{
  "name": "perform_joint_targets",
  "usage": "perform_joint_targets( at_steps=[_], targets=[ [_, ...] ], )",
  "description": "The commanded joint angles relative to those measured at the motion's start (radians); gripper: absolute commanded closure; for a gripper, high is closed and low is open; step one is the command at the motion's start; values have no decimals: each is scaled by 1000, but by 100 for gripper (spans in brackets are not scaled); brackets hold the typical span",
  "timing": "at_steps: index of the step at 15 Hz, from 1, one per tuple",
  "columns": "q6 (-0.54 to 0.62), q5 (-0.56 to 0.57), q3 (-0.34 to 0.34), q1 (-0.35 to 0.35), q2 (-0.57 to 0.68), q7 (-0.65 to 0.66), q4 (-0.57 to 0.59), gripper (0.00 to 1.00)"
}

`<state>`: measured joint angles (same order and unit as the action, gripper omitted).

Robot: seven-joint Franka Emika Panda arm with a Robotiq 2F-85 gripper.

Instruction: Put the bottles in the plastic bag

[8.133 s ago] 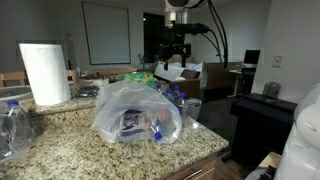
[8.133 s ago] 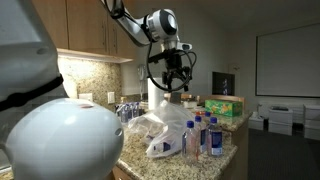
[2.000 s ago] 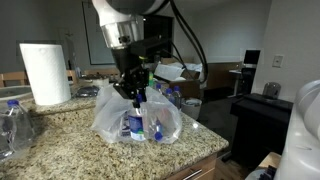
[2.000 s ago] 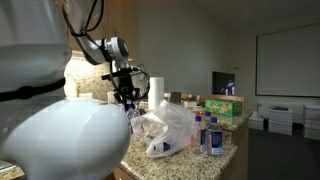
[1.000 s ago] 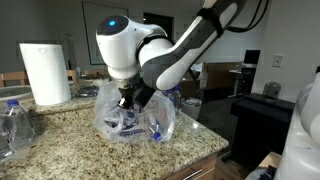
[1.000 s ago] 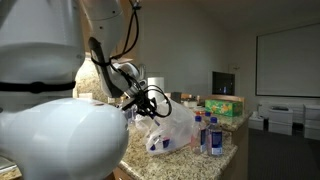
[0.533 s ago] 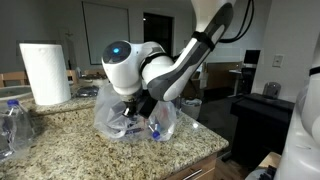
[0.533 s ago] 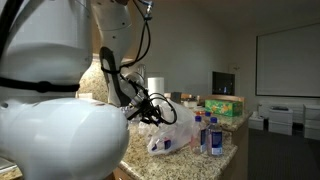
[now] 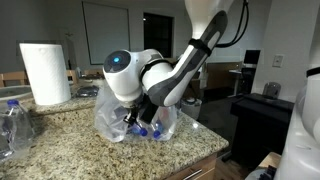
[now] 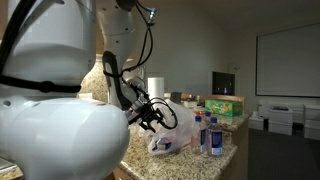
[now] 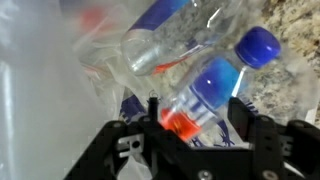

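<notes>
Granite counter [image 9: 60, 140], office room behind. Left: paper towel roll [image 9: 45, 72] upright, well apart from bag. Centre: plastic bag [image 9: 108, 118] crumpled on counter, gripper [image 9: 135, 126] reaching inside it. Wrist view: fingers [image 11: 150, 112] either side of blue-capped bottle [image 11: 205, 90] with red label, inside bag; other bottles [image 11: 165, 45] lie beside it in bag. Clamped or let go: letting go, gripper opening. Right: standing bottles [image 10: 206, 135] on counter just beside bag; green box [image 10: 226, 105] behind them.

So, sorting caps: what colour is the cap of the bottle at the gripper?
The bottle cap is blue; wrist view clearest.
</notes>
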<state>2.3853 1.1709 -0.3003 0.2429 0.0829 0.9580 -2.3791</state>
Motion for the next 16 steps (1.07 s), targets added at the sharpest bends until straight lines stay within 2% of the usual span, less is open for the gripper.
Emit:
perform_joint_targets(
  at_steps=[1,2,4,9,14,16],
  targets=[
    [-16,6,14,19,11,27,8,1],
    [-18,-1,15,19,9,22,9,0],
    [-27,-85,14,16,0,-40,11,0],
    [-116,-484,21,4,-63,-279,40,0],
    [-377,-906,34,3,-144,-567,126,0],
    [-498,-1029,38,4,-186,-645,155,0]
  ],
)
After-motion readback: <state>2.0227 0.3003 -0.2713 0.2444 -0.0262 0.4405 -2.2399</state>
